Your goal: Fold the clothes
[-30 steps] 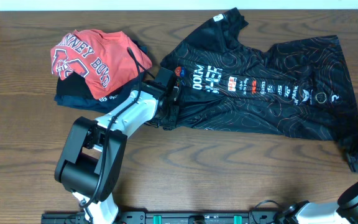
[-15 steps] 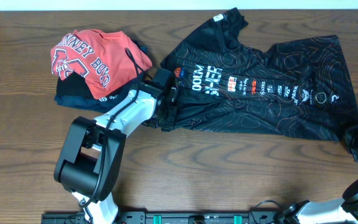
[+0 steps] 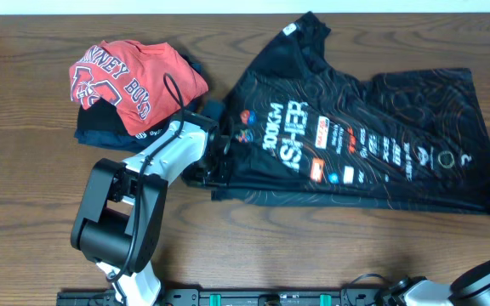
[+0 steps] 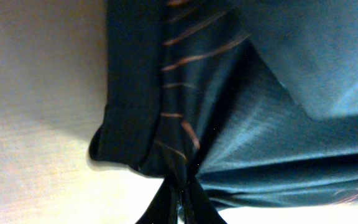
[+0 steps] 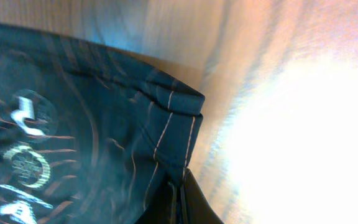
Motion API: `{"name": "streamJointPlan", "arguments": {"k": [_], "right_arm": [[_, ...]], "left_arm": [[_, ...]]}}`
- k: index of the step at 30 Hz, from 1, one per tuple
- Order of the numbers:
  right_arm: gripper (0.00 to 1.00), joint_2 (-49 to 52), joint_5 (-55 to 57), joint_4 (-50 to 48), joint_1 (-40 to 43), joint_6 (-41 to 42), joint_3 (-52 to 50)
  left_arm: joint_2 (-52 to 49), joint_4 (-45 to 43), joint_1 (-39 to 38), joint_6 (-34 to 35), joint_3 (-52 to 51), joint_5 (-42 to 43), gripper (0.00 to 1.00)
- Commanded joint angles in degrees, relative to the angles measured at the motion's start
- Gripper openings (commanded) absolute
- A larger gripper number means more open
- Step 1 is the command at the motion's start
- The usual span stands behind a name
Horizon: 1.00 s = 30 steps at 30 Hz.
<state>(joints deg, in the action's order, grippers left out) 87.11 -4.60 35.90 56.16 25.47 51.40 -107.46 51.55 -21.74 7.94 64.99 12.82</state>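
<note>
On table: one black jersey, one red shirt; left gripper, right gripper both pinch jersey.

The jersey is black, covered in thin reddish-brown wavy contour lines, with white lettering and a row of small red, blue and white logos. The T-shirt is red with white lettering. The folded garment beneath it is dark navy. The counter is brown wood grain.

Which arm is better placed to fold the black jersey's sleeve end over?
Left, probably: the left gripper is shut on the jersey at its sleeve end; the right gripper pinches the opposite hem corner.
</note>
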Motion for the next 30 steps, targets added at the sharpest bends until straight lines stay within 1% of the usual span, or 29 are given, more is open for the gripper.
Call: {"name": "streamJointPlan", "arguments": {"k": [1,5,9,10,11,12,13,14,15,16,18,19,20,21,23,25,27,30], "right_arm": [[0.01,-2.71,7.85,0.76,1.31,0.61,1.46],[0.01,-2.86,8.46,2.32,1.31,0.63,1.4],[0.01,-2.86,9.33,2.69,1.31,0.63,1.38],[0.01,-2.86,9.31,2.67,1.31,0.66,1.38],[0.06,-2.86,9.31,2.62,1.31,0.68,1.38],[0.16,-2.86,9.29,2.47,1.31,0.66,1.38],[0.22,-2.86,9.27,2.47,1.31,0.66,1.38],[0.25,-2.86,8.98,2.49,1.31,0.68,1.38],[0.32,-2.86,8.59,2.47,1.31,0.66,1.38],[0.42,-2.86,8.17,2.45,1.31,0.66,1.38],[0.54,-2.86,8.22,2.45,1.31,0.66,1.4],[0.59,-2.86,8.22,2.43,1.31,0.66,1.4],[0.61,-2.86,8.22,2.14,1.31,0.66,1.4],[0.62,-2.86,8.22,1.68,1.31,0.66,1.4],[0.57,-2.86,6.62,0.02,1.31,0.66,1.4],[0.56,-2.86,1.53,-1.97,1.31,-0.31,1.4],[0.51,-2.86,-4.28,-2.8,1.2,-1.64,1.4],[0.51,-2.84,-8.68,-2.45,0.63,-3.34,1.4]], "left_arm": [[2.32,4.61,0.5,0.57,-0.63,-0.74,0.06],[2.8,10.82,0.5,0.98,-0.63,-0.42,0.06],[2.8,12.92,0.5,1.01,-0.66,-0.07,0.06],[2.8,12.92,0.5,1.01,-0.66,0.09,0.1],[2.8,12.87,0.5,1.01,-0.66,0.09,0.17],[2.8,12.85,0.5,1.01,-0.63,0.09,0.3],[2.8,12.85,0.5,0.98,-0.63,0.07,0.33],[2.8,12.85,0.52,0.96,-0.63,0.04,0.36],[2.8,12.85,0.52,0.96,-0.63,0.02,0.39],[2.8,12.7,0.55,0.96,-0.63,0.02,0.41],[2.8,12.48,0.57,0.94,-0.59,0.04,0.41],[2.8,12.26,0.57,0.94,-0.55,0.07,0.43],[2.8,12.15,0.57,0.94,-0.46,0.07,0.45],[2.8,12.0,0.57,0.94,-0.35,0.07,0.46],[2.8,11.23,0.55,0.9,-0.22,0.09,0.46],[2.8,11.17,0.55,0.7,0.02,0.24,0.46],[3.21,11.13,0.57,0.13,0.7,1.55,0.46],[4.85,10.93,0.55,-0.83,3.13,3.69,0.46]]}}
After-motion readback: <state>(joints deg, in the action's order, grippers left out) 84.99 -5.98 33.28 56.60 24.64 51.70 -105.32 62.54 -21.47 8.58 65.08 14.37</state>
